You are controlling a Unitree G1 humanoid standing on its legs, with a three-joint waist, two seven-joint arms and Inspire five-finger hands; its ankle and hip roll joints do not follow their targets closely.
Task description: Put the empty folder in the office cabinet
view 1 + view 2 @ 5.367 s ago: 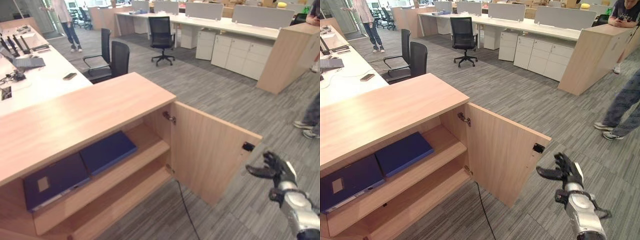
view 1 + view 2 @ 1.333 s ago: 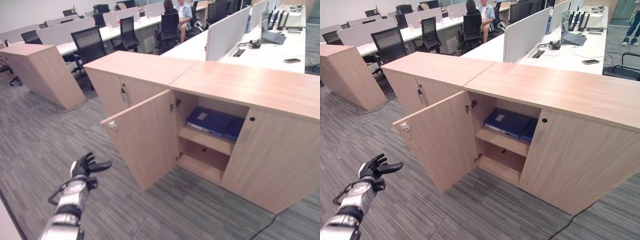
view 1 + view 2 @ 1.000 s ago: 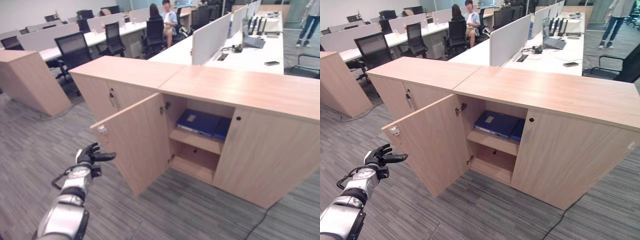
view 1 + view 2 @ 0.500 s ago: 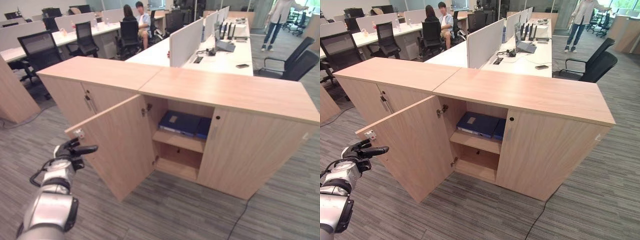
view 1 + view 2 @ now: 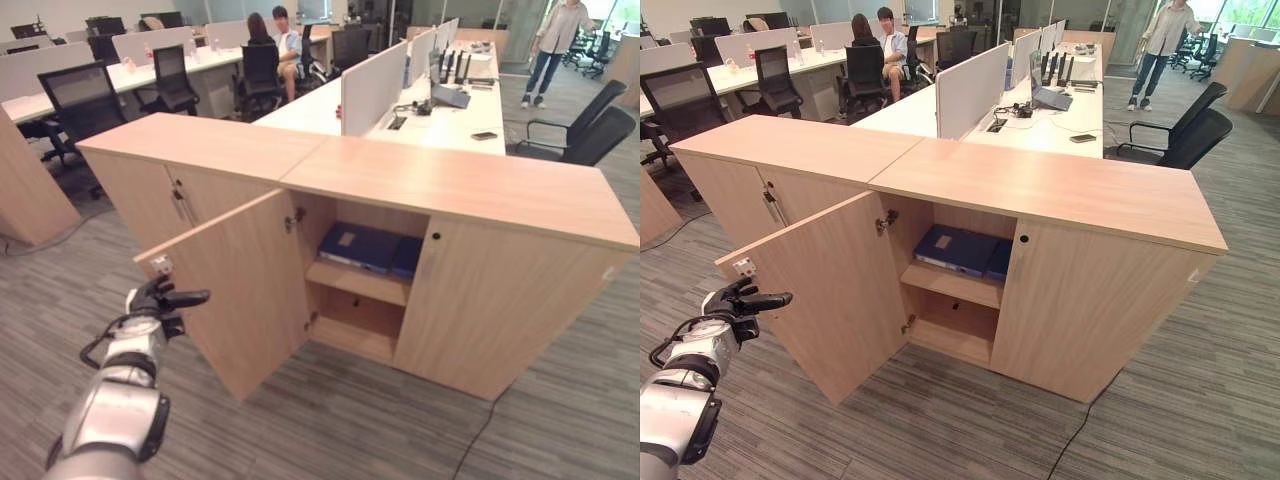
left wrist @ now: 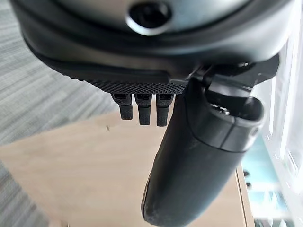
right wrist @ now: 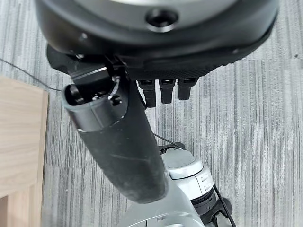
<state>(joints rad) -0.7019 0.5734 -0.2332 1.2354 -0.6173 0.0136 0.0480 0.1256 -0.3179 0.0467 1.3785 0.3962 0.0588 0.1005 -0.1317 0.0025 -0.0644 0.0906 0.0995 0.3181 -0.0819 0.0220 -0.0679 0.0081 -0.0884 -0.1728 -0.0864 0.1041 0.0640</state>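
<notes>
Folder (image 5: 958, 248) with pale label lies shelved; left hand (image 5: 160, 300) spread beside cabinet door (image 5: 240, 290).

Bright, even office light (soft shadows); wrist views blur close up.

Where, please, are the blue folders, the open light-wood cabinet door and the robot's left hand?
blue folders (image 5: 362, 245), left eye view, top cover of the nearer one.
open light-wood cabinet door (image 5: 835, 300), right eye view, middle of its panel.
left hand (image 5: 152, 300), left eye view, its palm.
</notes>
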